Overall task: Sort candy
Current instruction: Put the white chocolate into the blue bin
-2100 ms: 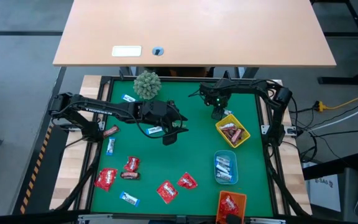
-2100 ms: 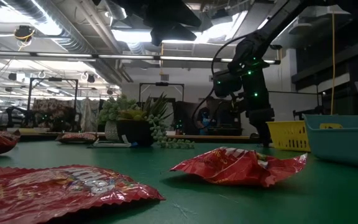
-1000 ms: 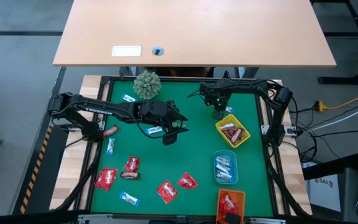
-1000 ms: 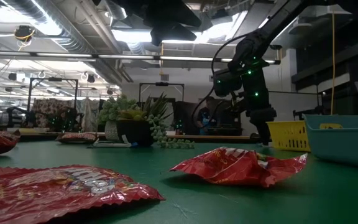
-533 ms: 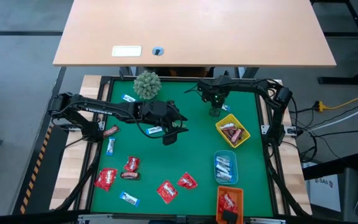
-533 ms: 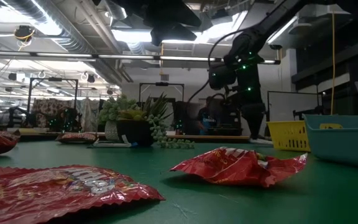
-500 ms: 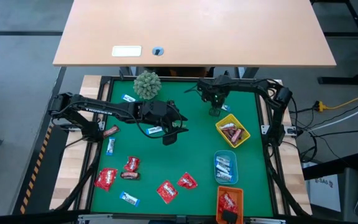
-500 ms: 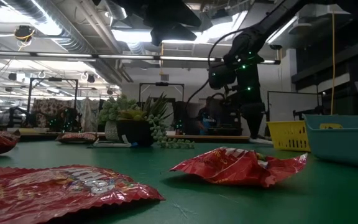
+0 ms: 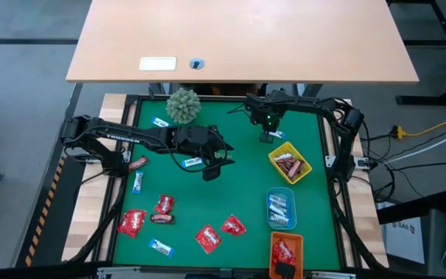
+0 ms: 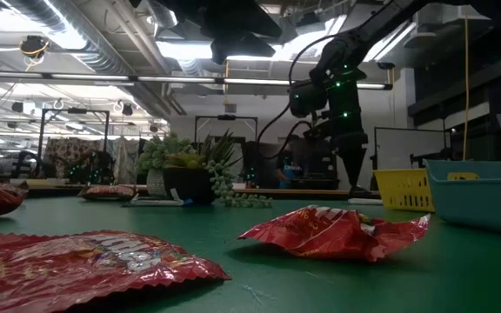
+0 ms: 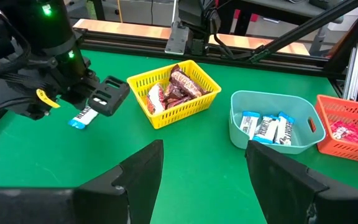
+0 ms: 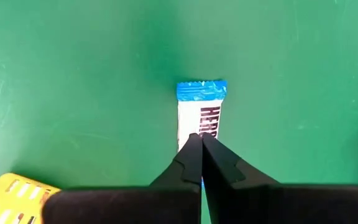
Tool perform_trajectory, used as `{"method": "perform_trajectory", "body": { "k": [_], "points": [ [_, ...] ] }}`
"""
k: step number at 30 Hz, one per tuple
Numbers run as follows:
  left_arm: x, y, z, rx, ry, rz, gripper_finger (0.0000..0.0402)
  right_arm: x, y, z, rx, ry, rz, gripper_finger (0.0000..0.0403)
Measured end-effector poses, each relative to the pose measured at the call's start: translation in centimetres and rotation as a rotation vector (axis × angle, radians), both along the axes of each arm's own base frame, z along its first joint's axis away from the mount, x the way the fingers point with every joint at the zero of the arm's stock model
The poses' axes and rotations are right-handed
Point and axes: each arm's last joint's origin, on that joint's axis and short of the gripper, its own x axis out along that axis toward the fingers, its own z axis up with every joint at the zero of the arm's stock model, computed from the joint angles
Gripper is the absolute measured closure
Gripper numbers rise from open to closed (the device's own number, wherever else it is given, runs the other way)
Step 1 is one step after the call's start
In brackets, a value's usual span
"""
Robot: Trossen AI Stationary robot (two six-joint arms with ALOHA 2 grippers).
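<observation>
- A yellow basket [image 9: 290, 166] of dark mini bars, a blue tub [image 9: 281, 209] of blue-and-white sweets and an orange basket [image 9: 288, 254] of red packets line the mat's right side; a succulent [image 9: 183, 105] stands at the far edge.
- Red packets [image 9: 132, 222] and other sweets lie scattered front-left.
- The right gripper [image 12: 200, 144], fingers pressed together, points down over a blue-and-white bar [image 12: 204, 112] beside the yellow basket.
- The left gripper [image 11: 201, 180] hovers mid-mat, fingers wide, holding nothing.

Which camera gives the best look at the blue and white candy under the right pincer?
The right wrist view: the blue-and-white candy fills mid-frame, lettering visible, beneath the shut right pincer. The left wrist view shows it small beside the yellow tray. The high view shows a speck; the low view shows nothing clear.
</observation>
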Motion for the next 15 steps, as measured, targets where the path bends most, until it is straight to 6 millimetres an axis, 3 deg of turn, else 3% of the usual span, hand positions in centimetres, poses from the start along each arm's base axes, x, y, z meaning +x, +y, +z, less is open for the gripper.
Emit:
{"method": "perform_trajectory", "body": {
  "k": [15],
  "points": [
    [0.00, 0.01, 0.00, 0.000, 0.000, 0.000, 0.0178, -0.32, 0.22, 0.05, 0.026, 0.028, -0.002, 0.0389]
  ]
}}
